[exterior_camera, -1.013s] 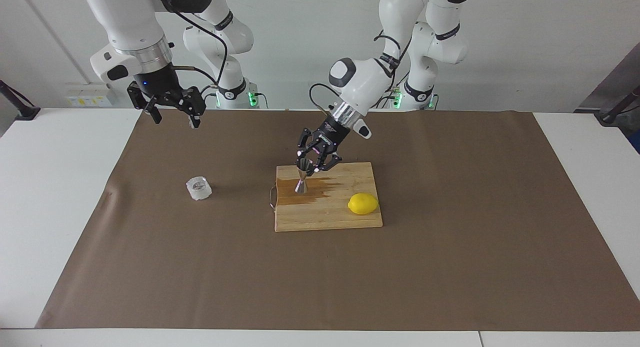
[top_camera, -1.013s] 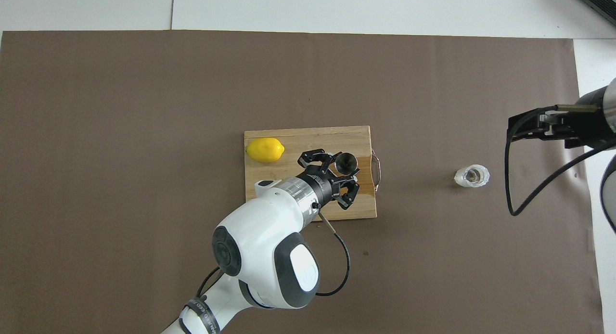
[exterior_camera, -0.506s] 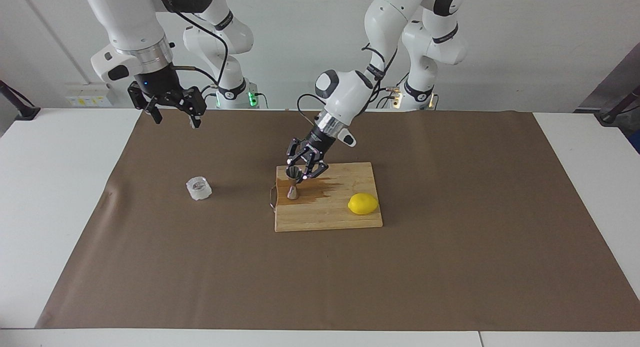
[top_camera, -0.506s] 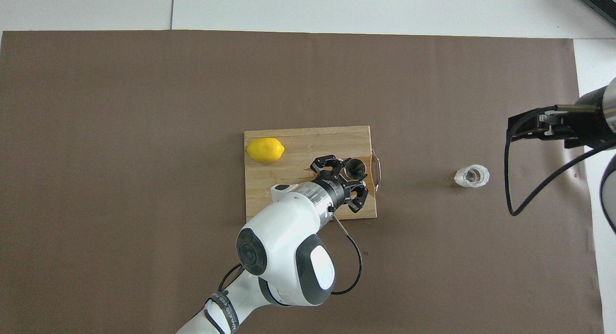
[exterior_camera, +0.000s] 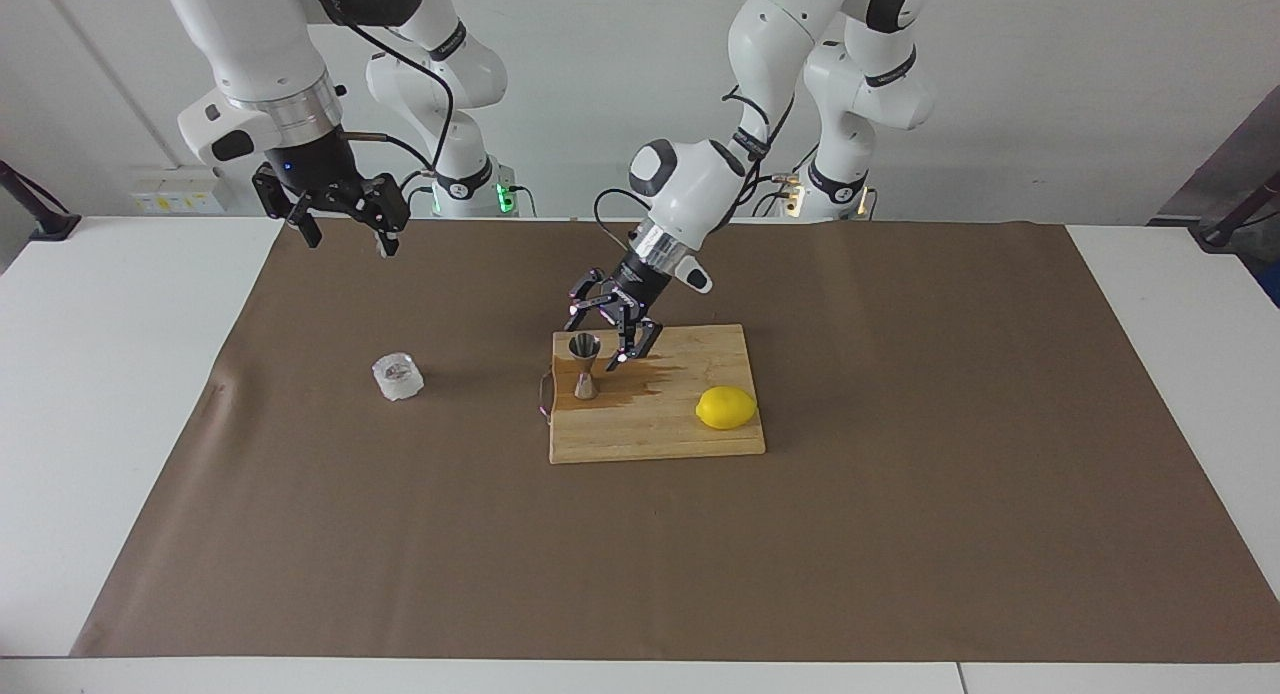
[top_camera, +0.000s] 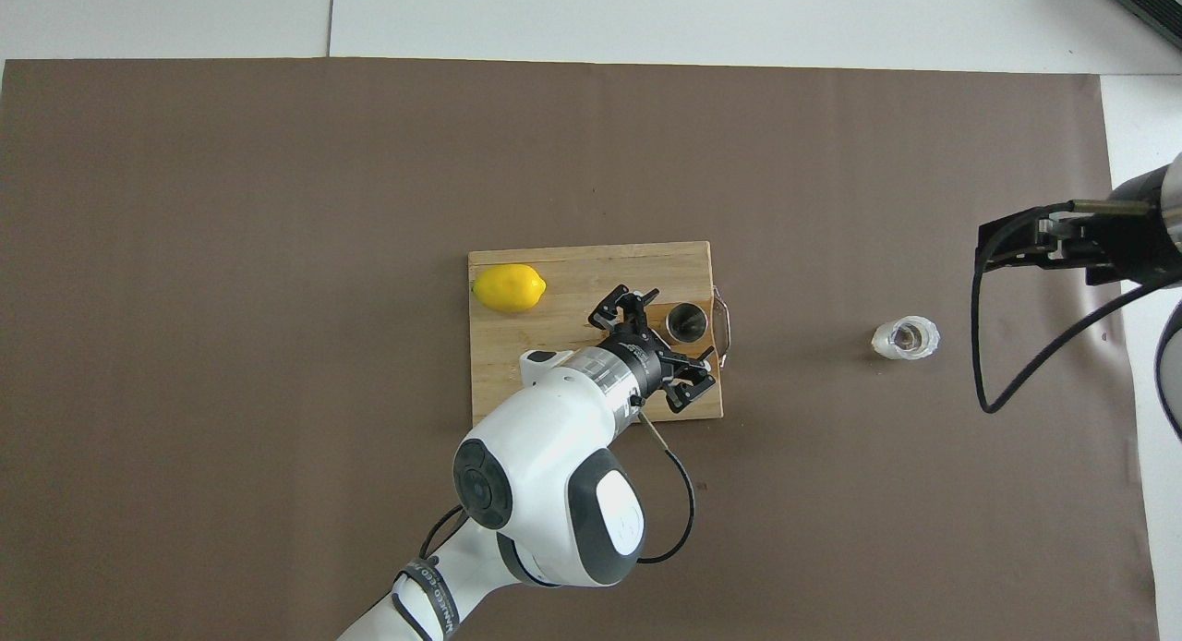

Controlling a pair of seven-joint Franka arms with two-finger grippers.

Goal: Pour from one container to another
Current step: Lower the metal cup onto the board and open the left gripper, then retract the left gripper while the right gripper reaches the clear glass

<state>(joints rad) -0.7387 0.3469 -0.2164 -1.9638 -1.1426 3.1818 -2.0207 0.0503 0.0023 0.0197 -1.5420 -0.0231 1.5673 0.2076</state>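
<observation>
Facing view: the wooden cutting board lies mid-table on the brown paper mat, with wide bare mat on every side of it. The steel jigger stands upright on the board's corner toward the right arm's end, on a dark wet stain, close to the board's metal handle. A lemon sits on the same board toward the left arm's end, well apart from the jigger. The left gripper hangs over the board just beside the jigger's upper cone, fingers spread wide, holding nothing; one fingertip is close to the rim, and contact cannot be judged. The clear faceted glass cup stands alone on the mat toward the right arm's end, free all round. The right gripper waits raised over the mat's end on the right arm's side, fingers apart and empty

Overhead view: the left gripper shows its two fingers splayed either side, and the jigger stands clear just off them, its open mouth visible from above. The glass cup also shows its mouth. Only part of the right gripper enters at the frame's edge
</observation>
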